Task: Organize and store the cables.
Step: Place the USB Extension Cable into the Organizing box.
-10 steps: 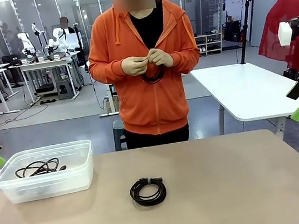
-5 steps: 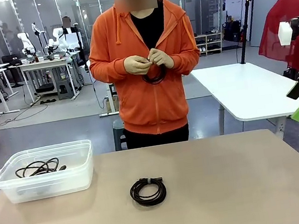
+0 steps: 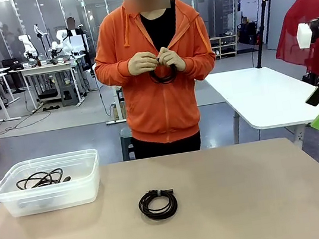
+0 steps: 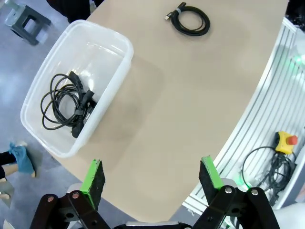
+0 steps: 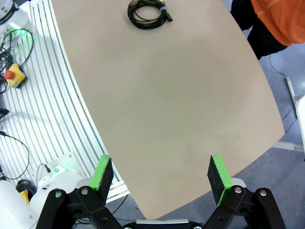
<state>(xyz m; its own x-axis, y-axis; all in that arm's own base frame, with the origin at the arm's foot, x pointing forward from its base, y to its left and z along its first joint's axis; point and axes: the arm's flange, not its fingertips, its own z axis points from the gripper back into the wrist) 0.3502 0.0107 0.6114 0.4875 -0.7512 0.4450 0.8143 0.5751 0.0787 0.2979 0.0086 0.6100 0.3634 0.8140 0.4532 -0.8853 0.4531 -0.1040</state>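
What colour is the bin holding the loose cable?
Translucent white bin, clearest in the left wrist view.

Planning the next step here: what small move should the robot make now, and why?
Probably lower the left hand over the coil on the table. That hand is open and empty, the coil lies tied and free mid-table, and the bin, already holding a cable, stands at the table's left end.

The desk looks smooth and matt. The tub at left is cloudy, faintly glossy plastic; the coiled cable mid-frame looks matt black rubber.
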